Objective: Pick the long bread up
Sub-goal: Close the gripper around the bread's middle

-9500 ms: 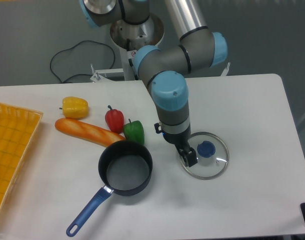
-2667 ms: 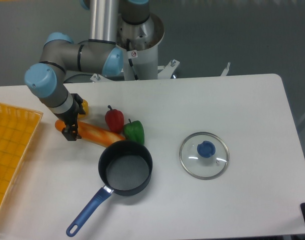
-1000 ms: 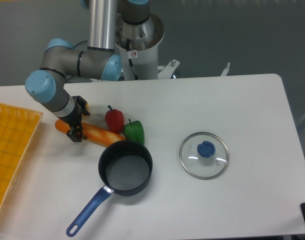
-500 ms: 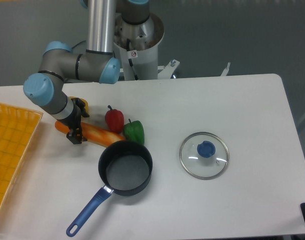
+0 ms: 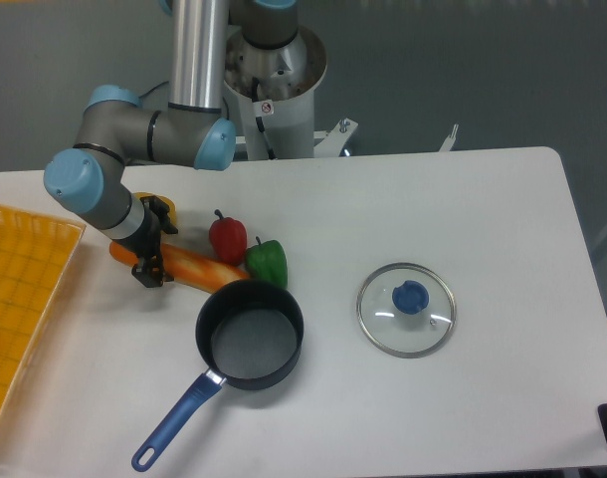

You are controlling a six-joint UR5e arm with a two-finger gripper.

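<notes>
Since half a second ago, barely shifting: my fingers (image 5: pixel 147 261) are straddling the long bread's (image 5: pixel 189 266) left end on the desk (image 5: pixel 433 398), beside the pan (image 5: pixel 250 333); whether they are clenched yet, I cannot tell.

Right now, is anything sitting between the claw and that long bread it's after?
Nothing visible does. The claw is already down at the left end of the long bread. The red pepper, green pepper and pan crowd the loaf's other end, away from the claw.
</notes>
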